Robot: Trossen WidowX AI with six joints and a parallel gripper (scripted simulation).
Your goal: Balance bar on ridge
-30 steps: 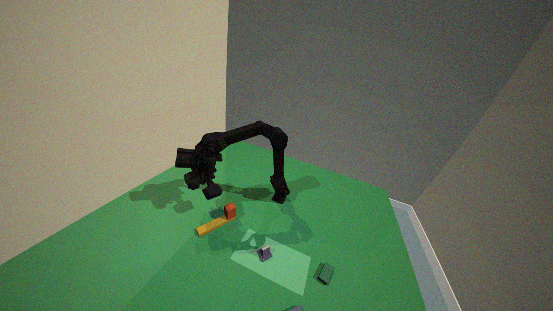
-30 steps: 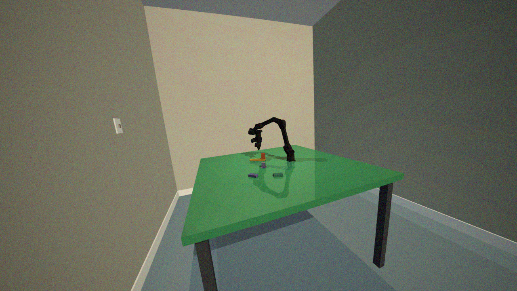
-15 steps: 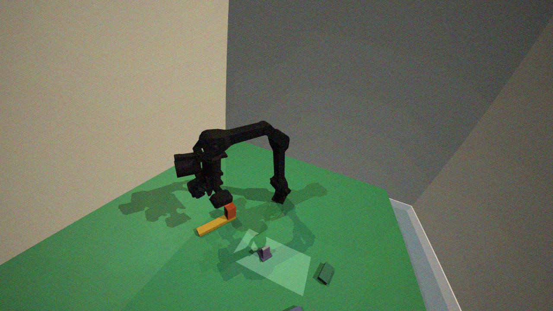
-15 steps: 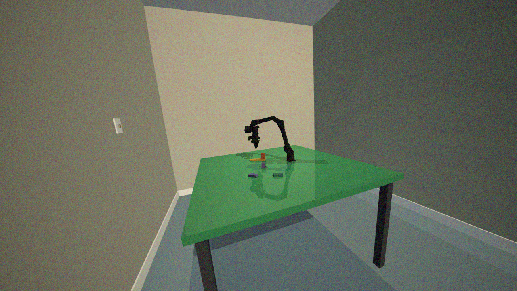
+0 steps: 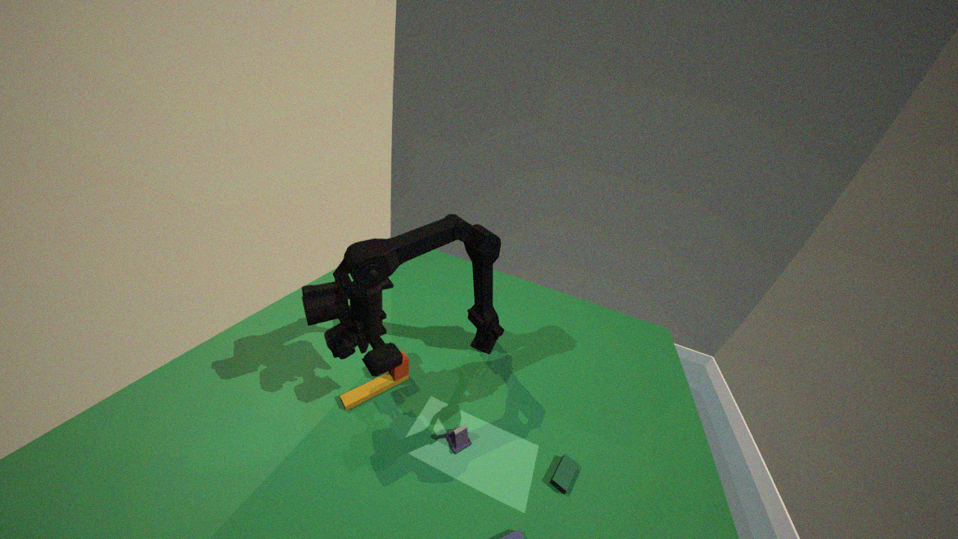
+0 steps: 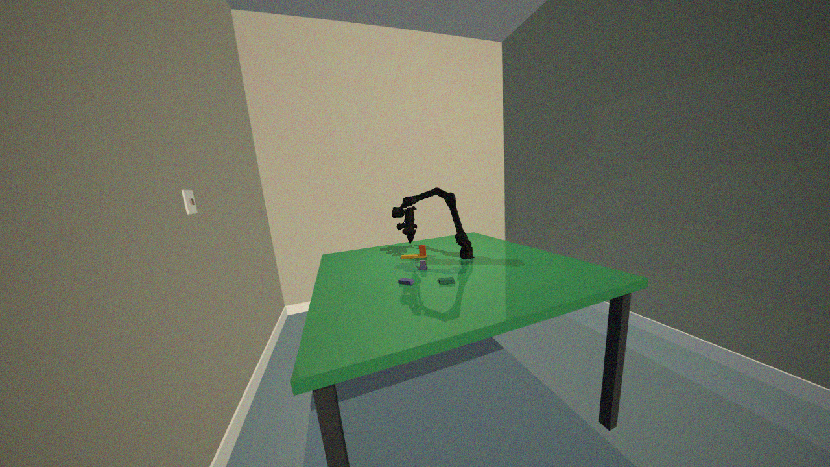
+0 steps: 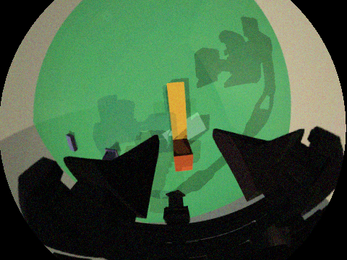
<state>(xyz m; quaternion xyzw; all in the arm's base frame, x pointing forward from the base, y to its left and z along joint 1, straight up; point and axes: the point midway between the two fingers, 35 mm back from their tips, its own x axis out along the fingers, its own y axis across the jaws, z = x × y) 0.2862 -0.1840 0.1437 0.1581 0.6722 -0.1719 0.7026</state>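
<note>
The yellow-orange bar lies flat on the green table. A red-orange block stands up on one end of it. The small purple ridge stands apart from the bar, with nothing on it; the left finger partly hides it in the wrist view. My gripper is open and empty, pointing down above the bar. In the wrist view the bar's block end shows between the fingers, below them.
A dark green block lies beyond the ridge from the bar. A flat purple block lies farther out, cut off at the bottom of the top view. The arm's base stands on the table.
</note>
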